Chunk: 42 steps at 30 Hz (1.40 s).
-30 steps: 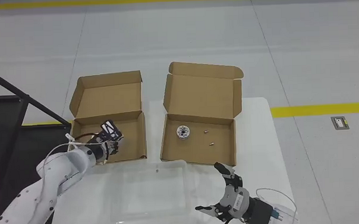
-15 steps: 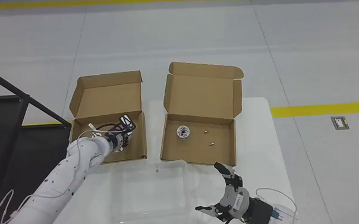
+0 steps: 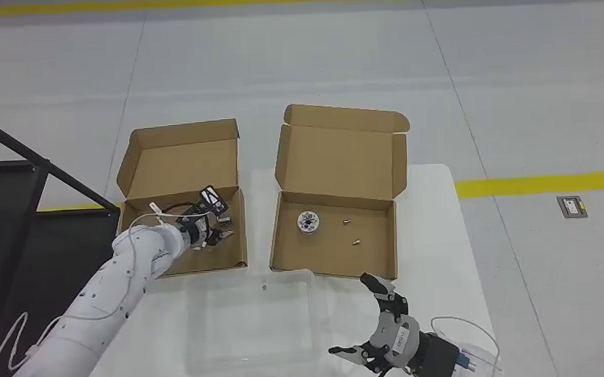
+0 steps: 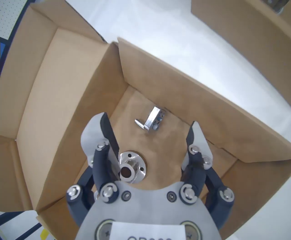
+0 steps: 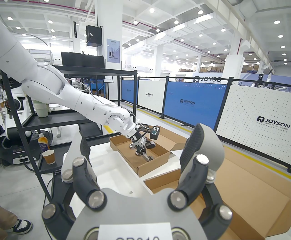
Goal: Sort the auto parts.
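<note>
Left gripper [image 4: 148,120] wide open inside brown cardboard box [image 4: 159,86], round silver flanged hub [image 4: 133,167] below one finger. Retracting shouldn't drag or tip it.

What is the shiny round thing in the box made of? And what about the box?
The round flanged part looks like polished metal: it is silvery and mirror-bright, with small drilled holes. The box looks like plain brown cardboard: it is matte, with folded flaps and creased corners.

Pale grey floor [image 3: 277,49] with yellow lines [image 3: 542,184] — blue-and-white partition panels [image 5: 186,102], ceiling lights [image 5: 151,10].
</note>
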Each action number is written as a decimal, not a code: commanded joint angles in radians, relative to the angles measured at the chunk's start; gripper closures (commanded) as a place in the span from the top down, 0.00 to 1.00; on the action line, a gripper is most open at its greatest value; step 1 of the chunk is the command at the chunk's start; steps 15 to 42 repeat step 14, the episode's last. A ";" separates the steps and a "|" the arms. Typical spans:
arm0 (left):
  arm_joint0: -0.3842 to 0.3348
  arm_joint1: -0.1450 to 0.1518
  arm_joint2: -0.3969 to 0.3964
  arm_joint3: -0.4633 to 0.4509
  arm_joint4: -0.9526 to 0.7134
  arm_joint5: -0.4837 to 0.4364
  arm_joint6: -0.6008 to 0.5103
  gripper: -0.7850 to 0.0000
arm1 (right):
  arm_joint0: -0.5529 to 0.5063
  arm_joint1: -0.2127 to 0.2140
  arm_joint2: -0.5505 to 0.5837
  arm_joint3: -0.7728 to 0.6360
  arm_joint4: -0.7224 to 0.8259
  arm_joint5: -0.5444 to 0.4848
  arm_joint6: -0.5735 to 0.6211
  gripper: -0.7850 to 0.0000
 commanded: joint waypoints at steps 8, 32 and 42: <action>0.187 0.129 -0.243 -0.253 -0.010 -0.215 0.241 1.00 | 0.000 0.000 0.000 0.000 0.000 0.000 0.000 1.00; 0.409 0.215 -0.469 -0.496 -0.029 -0.288 0.341 1.00 | 0.000 0.000 0.000 0.000 0.000 0.000 0.000 1.00; 0.409 0.215 -0.469 -0.496 -0.029 -0.288 0.341 1.00 | 0.000 0.000 0.000 0.000 0.000 0.000 0.000 1.00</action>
